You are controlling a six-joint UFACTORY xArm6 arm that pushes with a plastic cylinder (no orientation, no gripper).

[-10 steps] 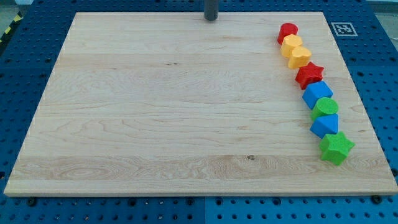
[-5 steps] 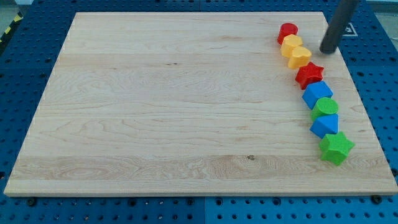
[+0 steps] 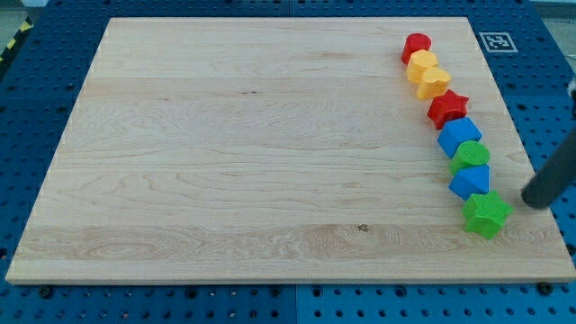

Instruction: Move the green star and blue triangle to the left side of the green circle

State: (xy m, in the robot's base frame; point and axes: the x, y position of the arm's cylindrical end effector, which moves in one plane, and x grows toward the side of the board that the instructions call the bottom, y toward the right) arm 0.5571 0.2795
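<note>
The green star [image 3: 487, 214] lies at the lower end of a column of blocks near the board's right edge. The blue triangle [image 3: 471, 181] touches it just above. The green circle [image 3: 471, 156] sits right above the triangle, touching it. My tip [image 3: 536, 201] rests on the board to the right of the green star and blue triangle, a short gap away from both.
Above the green circle the column goes on with a blue block [image 3: 458, 135], a red star [image 3: 447, 108], a yellow heart [image 3: 434, 83], a yellow block [image 3: 421, 63] and a red block [image 3: 416, 45]. A marker tag [image 3: 493, 40] lies on the blue surface just outside the wooden board's top right corner.
My tip moved from the board's top edge to the right, then down along the right side of the column to beside the green star. No block has moved.
</note>
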